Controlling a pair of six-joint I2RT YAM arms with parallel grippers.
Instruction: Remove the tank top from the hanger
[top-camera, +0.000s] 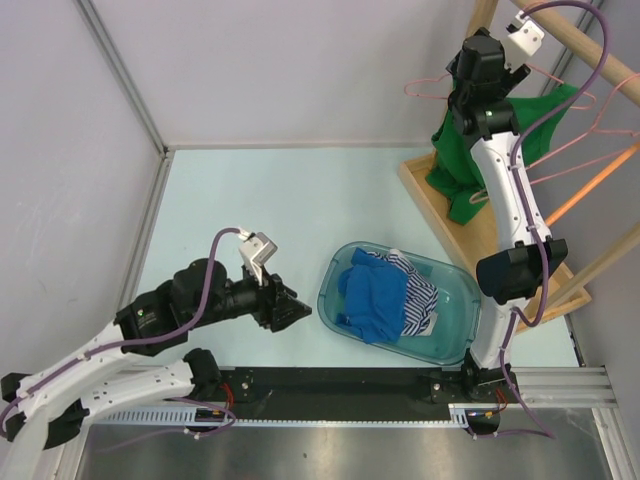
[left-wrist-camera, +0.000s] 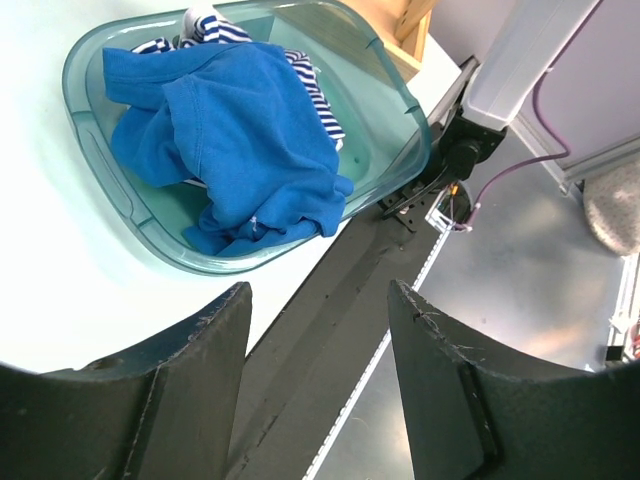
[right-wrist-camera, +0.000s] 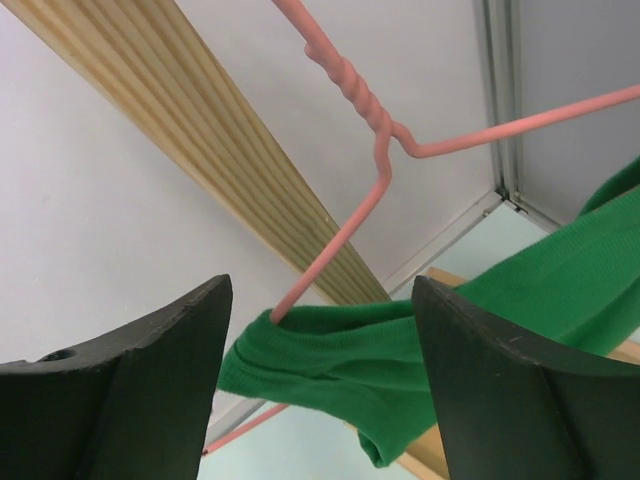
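Note:
A green tank top (top-camera: 462, 160) hangs on a pink wire hanger (top-camera: 430, 88) from a wooden rack at the far right. In the right wrist view its green strap (right-wrist-camera: 400, 350) drapes over the hanger's arm (right-wrist-camera: 340, 235). My right gripper (right-wrist-camera: 320, 330) is open, raised to the hanger, its jaws standing either side of the strap without closing on it. In the top view it (top-camera: 462, 100) is by the hanger's left end. My left gripper (top-camera: 295, 312) is open and empty, well above the table left of the tub; in its own view it (left-wrist-camera: 318, 310) points at the table's front edge.
A clear teal tub (top-camera: 465, 300) holds blue (top-camera: 375, 295) and striped clothes in the middle front; it also shows in the left wrist view (left-wrist-camera: 110, 200). The wooden rack's base (top-camera: 430, 205) and rail (top-camera: 585, 50) stand at the right, with more pink hangers (top-camera: 600, 130). Walls close in left and back.

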